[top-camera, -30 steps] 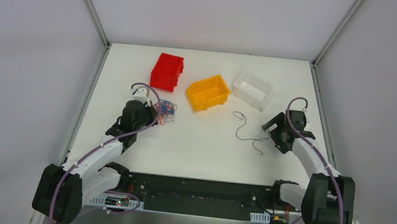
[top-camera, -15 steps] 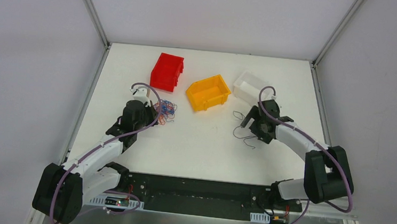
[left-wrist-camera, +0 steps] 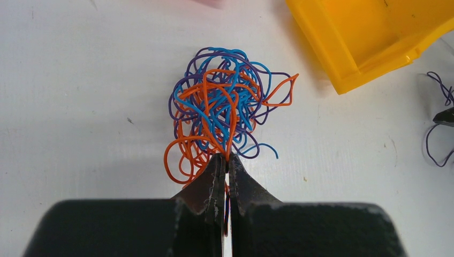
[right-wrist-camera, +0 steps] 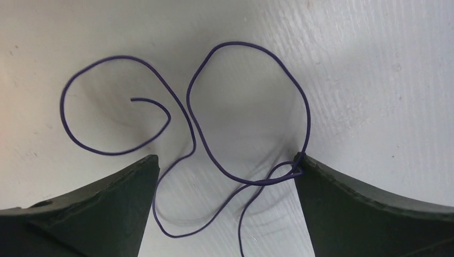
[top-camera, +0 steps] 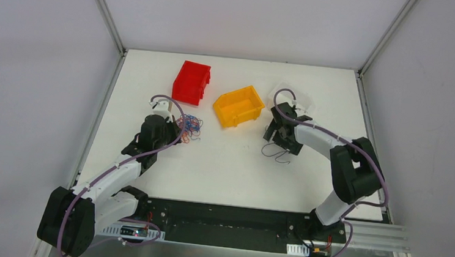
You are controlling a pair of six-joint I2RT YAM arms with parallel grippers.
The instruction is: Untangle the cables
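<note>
A knot of blue, orange and purple cables (left-wrist-camera: 222, 104) lies on the white table, left of centre (top-camera: 188, 125). My left gripper (left-wrist-camera: 227, 160) is shut on the near edge of that knot, with orange strands pinched between its tips (top-camera: 175, 126). A single loose purple cable (right-wrist-camera: 246, 134) curls on the table right of centre (top-camera: 275, 152). Over it my right gripper (right-wrist-camera: 227, 163) stands open, its fingers (right-wrist-camera: 126, 184) on either side of the strand. The cable touches the inner edge of the right finger. In the top view that gripper (top-camera: 276, 135) sits just right of the yellow bin.
At the back stand a red bin (top-camera: 192, 81) and a yellow bin (top-camera: 238, 105); a clear bin (top-camera: 303, 104) is partly hidden by the right arm. The yellow bin's corner (left-wrist-camera: 369, 37) shows close to the knot. Metal frame rails (top-camera: 101, 103) border the table.
The right arm has swung left and toward the back, from the table's right side to over the loose purple cable, which has been pushed into tighter loops. The left arm and the knot have not moved.
</note>
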